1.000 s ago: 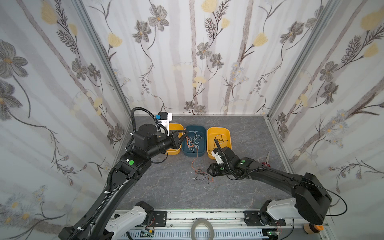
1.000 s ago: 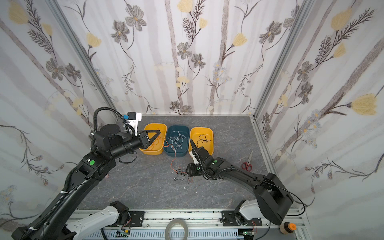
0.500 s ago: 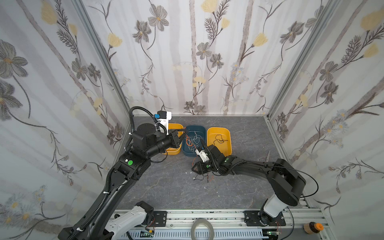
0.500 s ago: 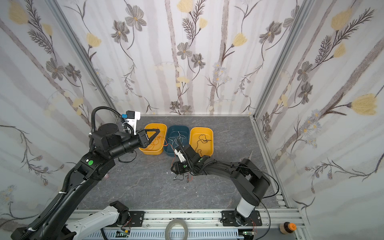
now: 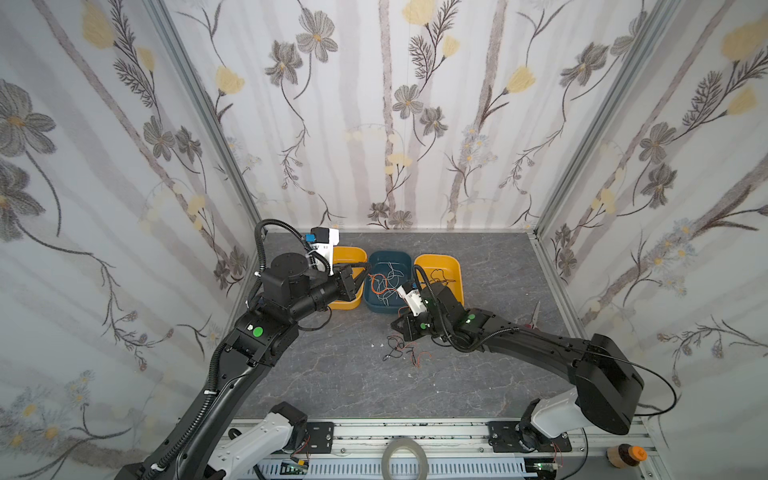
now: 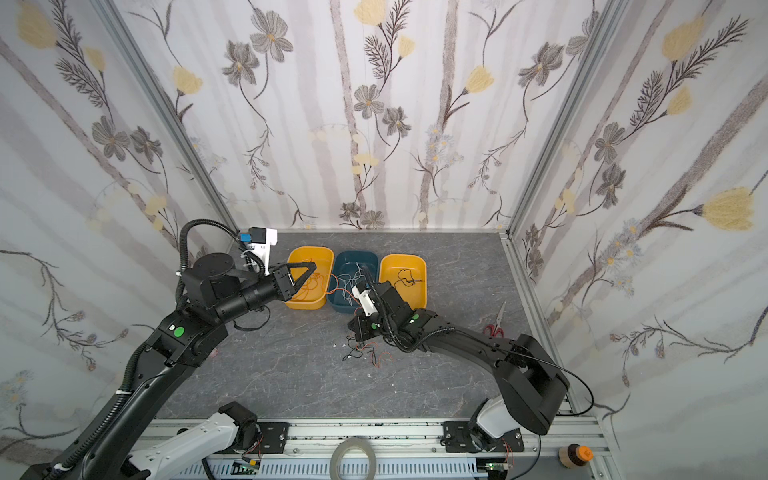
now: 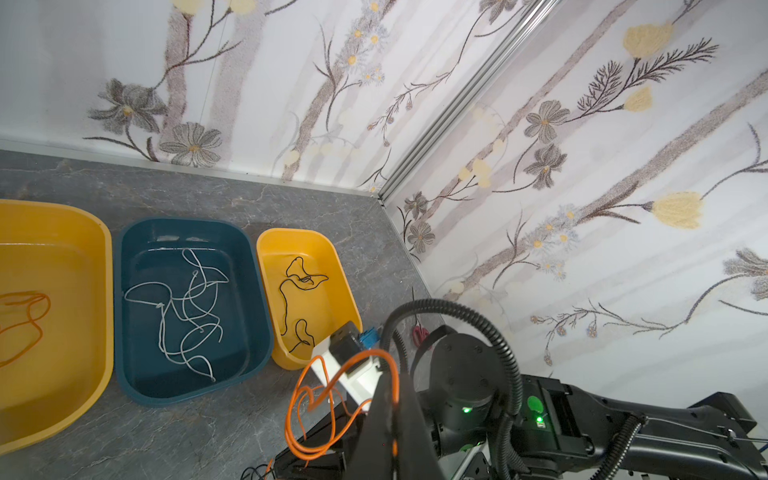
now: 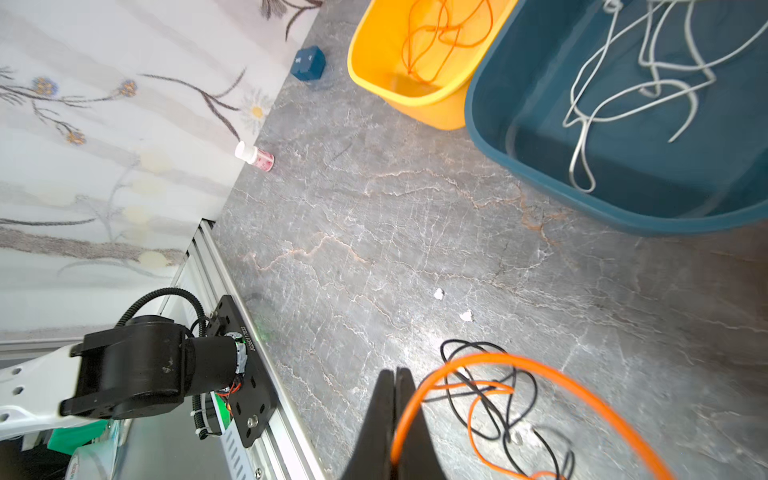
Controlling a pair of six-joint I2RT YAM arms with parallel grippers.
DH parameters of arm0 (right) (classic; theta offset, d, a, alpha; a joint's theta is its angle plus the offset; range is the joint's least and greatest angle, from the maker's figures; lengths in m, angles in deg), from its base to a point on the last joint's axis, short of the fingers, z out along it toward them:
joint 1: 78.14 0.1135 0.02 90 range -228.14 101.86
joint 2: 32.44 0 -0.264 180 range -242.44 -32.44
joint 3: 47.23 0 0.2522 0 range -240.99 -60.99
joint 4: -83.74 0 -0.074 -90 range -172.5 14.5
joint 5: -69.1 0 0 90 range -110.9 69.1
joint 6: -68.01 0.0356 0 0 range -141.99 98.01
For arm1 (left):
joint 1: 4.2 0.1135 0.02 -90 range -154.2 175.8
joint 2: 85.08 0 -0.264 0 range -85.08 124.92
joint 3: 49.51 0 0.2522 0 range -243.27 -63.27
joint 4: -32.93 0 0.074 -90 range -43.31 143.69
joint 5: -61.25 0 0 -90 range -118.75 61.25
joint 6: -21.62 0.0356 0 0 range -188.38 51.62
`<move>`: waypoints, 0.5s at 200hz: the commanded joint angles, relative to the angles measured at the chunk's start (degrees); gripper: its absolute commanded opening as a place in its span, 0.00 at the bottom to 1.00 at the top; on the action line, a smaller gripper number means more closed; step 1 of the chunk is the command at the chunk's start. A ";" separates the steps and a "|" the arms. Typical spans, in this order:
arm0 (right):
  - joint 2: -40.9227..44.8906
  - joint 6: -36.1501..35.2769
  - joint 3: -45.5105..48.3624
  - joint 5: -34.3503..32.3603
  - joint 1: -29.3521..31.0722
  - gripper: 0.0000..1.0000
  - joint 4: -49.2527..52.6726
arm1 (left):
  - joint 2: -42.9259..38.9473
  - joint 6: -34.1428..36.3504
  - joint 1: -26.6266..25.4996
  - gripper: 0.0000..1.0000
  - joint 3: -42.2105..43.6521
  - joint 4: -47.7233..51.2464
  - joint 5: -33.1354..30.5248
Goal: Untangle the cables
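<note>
Left gripper (image 6: pixel 311 267) is hanging over the yellow tray (image 6: pixel 305 304) in both top views, tips together. Left wrist: we are seeing it pinching an orange cable (image 7: pixel 370 352) — loops dangling. Right wrist: right gripper (image 8: pixel 395 376) is clamping orange cable (image 8: pixel 498 358) beside the tangle (image 8: pixel 490 399) on the table (image 8: pixel 374 216).

The left arm (image 5: pixel 249 353) and the right arm (image 5: pixel 540 351) were built of black links on white base segments (image 5: pixel 253 440), with black corrugated hoses (image 7: pixel 514 382) run along them. A round green mark (image 5: pixel 258 331) was set on each, and a white camera housing (image 5: pixel 328 241) at the wrist. The left gripper (image 6: pixel 311 267) was black and tapered.
</note>
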 commanded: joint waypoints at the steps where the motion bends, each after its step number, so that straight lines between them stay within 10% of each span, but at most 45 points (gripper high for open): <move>1: 3.53 -1.01 -0.01 -1.52 -0.88 0.02 4.41 | -0.44 -0.60 0.01 0.00 2.33 -3.39 3.11; 100: 13.19 -0.57 -3.47 0.17 -3.56 0.01 12.90 | 1.42 -6.24 -1.43 0.00 14.17 -15.84 8.63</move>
